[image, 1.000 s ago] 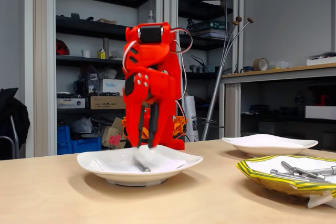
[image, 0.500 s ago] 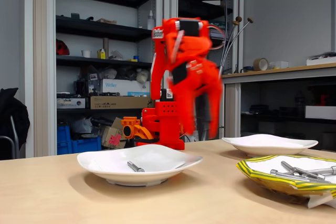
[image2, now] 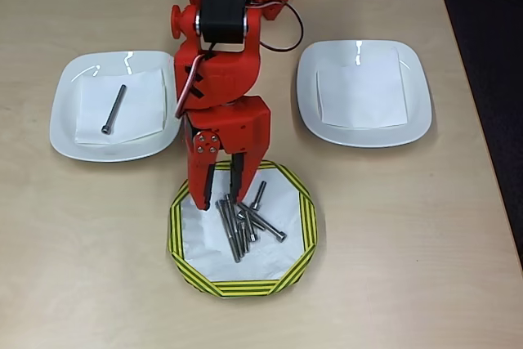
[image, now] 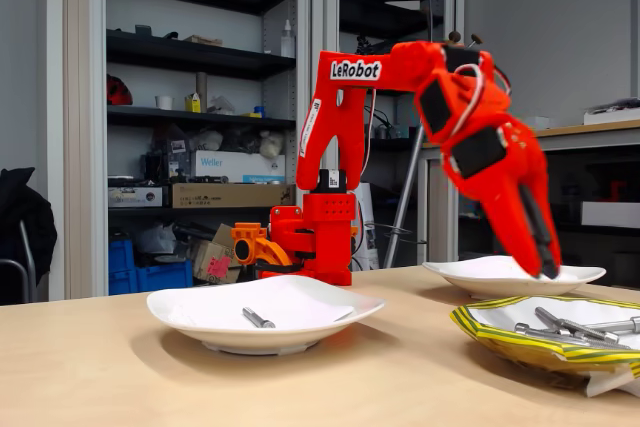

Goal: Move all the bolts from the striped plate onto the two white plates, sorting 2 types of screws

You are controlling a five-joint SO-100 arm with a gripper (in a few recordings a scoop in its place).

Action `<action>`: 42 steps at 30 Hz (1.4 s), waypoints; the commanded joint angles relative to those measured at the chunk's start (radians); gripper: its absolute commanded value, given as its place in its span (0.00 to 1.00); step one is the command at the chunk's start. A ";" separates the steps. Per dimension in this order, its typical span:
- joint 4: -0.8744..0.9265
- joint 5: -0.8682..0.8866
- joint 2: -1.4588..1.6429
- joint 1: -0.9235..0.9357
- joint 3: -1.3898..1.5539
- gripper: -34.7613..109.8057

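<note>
Several grey bolts (image2: 245, 222) lie piled on the striped plate (image2: 304, 234) near the table's front edge. My red gripper (image2: 216, 199) hangs open just above the pile's left end with nothing between its fingers. In the fixed view the gripper (image: 545, 265) slants down over the striped plate (image: 500, 339) and its bolts (image: 565, 327). One long bolt (image2: 113, 109) rests on the left white plate (image2: 61, 116), which the fixed view also shows as a white plate (image: 180, 309) with the bolt (image: 258, 318) in it. The right white plate (image2: 421, 112) holds only a paper sheet.
The arm's base (image: 310, 237) stands at the table's back edge between the two white plates. The other white plate (image: 470, 272) sits behind the striped one in the fixed view. Bare tabletop (image2: 409, 243) stretches right of the striped plate. Shelves stand behind the table.
The gripper lifted off the left white plate, leaving the long bolt there, and swung right across the table. It now hangs over the striped plate.
</note>
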 commanded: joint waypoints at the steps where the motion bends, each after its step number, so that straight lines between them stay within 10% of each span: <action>1: -0.012 0.041 -0.008 -0.026 -0.067 0.33; 42: -0.181 0.232 -0.186 -0.061 -0.021 0.26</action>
